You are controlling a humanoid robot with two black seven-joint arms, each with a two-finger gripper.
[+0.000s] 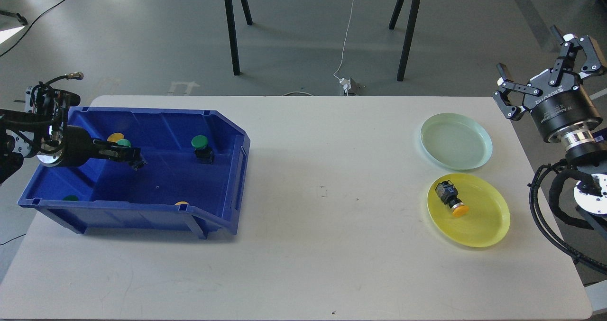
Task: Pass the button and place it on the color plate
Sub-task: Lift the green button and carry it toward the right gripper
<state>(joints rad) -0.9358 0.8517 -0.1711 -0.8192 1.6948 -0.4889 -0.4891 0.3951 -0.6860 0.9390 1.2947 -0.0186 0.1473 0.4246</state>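
A blue bin (227,169) stands on the left of the table. My left gripper (129,156) is raised inside it, shut on a green-capped button (124,142). A yellow button (113,136) lies just behind it. Another green button (201,148) stands further right in the bin. A green cap (71,198) and a yellow cap (181,203) peek over the bin's front wall. A pale green plate (456,141) lies empty at the right. In front of it, a yellow plate (483,221) holds a yellow button (452,198). My right gripper (526,47) is open, off the table's right edge.
Black stand legs (231,27) and a white cable with a plug (348,85) are on the floor behind the table. My right arm's cables (550,207) hang beside the table's right edge.
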